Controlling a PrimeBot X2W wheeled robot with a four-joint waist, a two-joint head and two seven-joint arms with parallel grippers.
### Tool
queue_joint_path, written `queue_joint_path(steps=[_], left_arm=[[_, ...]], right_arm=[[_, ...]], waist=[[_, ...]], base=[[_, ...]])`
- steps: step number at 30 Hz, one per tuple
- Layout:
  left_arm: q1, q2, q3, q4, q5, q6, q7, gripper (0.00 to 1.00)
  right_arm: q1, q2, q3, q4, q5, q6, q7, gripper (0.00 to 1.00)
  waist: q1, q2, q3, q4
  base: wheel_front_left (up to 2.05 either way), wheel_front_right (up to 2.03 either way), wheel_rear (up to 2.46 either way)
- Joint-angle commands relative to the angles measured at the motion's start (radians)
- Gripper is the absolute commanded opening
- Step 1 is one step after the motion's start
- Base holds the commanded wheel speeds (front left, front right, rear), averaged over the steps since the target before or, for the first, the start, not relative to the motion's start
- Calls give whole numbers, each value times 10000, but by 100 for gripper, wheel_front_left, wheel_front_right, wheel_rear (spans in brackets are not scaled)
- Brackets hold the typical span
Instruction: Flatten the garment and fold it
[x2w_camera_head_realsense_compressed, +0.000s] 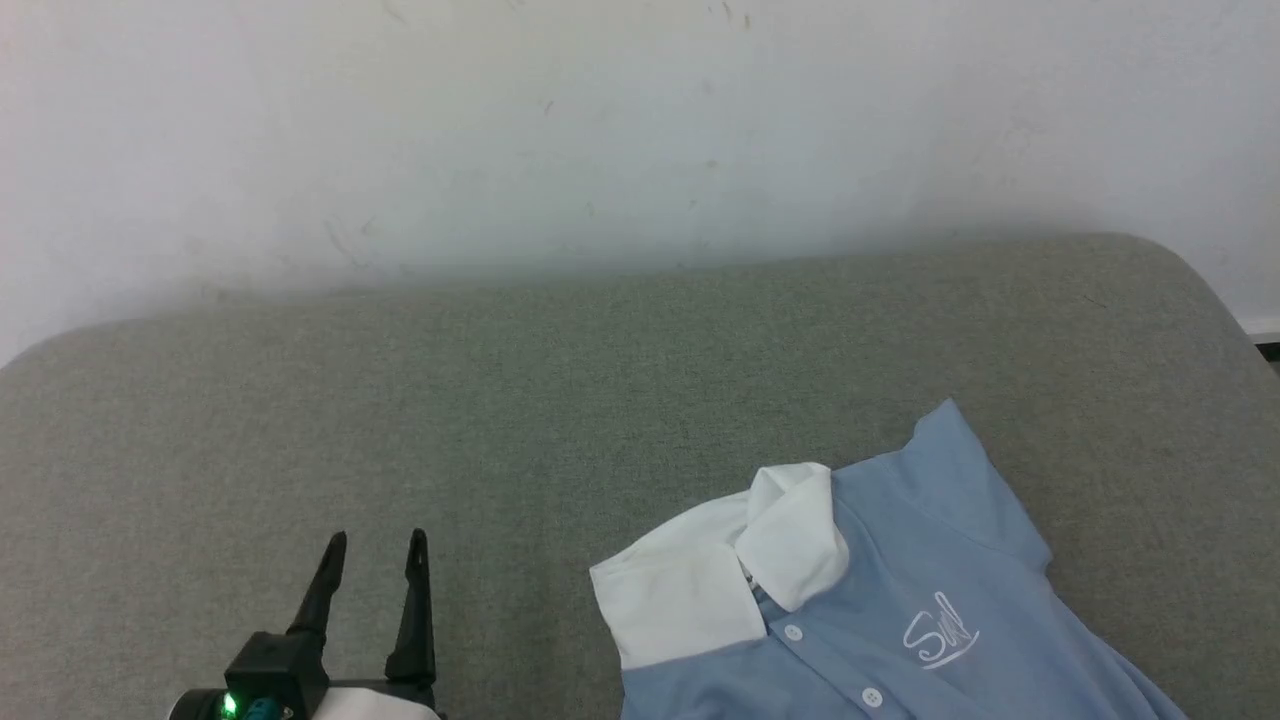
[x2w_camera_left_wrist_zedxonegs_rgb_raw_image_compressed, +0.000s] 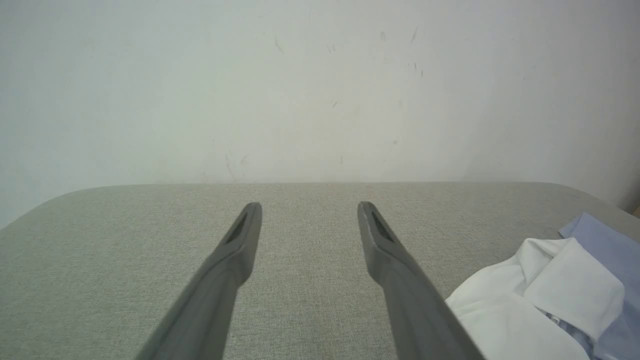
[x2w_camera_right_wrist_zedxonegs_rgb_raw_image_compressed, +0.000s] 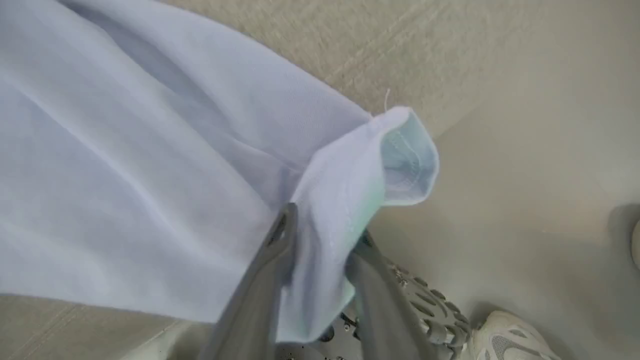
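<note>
Left pincer (x2w_camera_head_realsense_compressed: 378, 538) spread over table (x2w_camera_head_realsense_compressed: 500, 400); right pincer (x2w_camera_right_wrist_zedxonegs_rgb_raw_image_compressed: 325, 222) pinching garment (x2w_camera_head_realsense_compressed: 900, 600) hem beside a shoe (x2w_camera_right_wrist_zedxonegs_rgb_raw_image_compressed: 505, 340); collar points to far edge.

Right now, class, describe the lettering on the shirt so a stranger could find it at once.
On the grey cushioned surface lies a light blue polo shirt with a white collar. Right of its round buttons, on the chest, sits the lettering: white, cursive, underlined by a swoosh.
</note>
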Motion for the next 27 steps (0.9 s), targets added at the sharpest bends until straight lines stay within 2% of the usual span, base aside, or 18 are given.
queue_joint_path(steps=[1,5,9,14,17,21,25,26,27], left_arm=[[129,-76,8,39,36,-29,-47,100],[168,-145,-69,105,57,-74,-47,100],[65,-196,-104,111,73,-117,-47,100],[-99,-260,-341,195,171,-212,-45,100],[-97,-300,-580,310,157,-306,118,100],[106,-391,-1131,256,12,-544,1100,100],[300,-514,-2134,111,-408,-1006,3065,100],[300,-514,-2134,111,-408,-1006,3065,100],[325,-531,-2440,95,-507,-1110,3645,100]], right_arm=[[-209,17,28,-399,-10,-6,-193,100],[-805,-11,295,-1446,-118,-6,-1106,100],[-1685,-479,972,-2118,-526,-6,-2321,100],[-2723,-1067,2039,-2346,-1022,-6,-3590,100],[-3033,-1145,2523,-2612,-1368,-6,-4195,100],[-2898,-876,3052,-3113,-1913,-6,-4549,100],[-2489,-585,3504,-3590,-2257,-6,-4552,100],[-2489,-585,3504,-3590,-2257,-6,-4552,100],[-2410,-524,3612,-3697,-2328,-6,-4550,100]], waist=[[2,0,-5,-28],[2,0,-3,49],[2,0,131,273],[2,0,340,914],[2,0,412,1294],[2,0,394,1671],[2,0,430,1809],[2,0,430,1809],[2,0,449,1801]], base=[[0,0,0],[0,0,0],[0,0,0],[0,0,0],[0,0,0],[0,0,0],[0,0,0],[0,0,0],[0,0,0]])
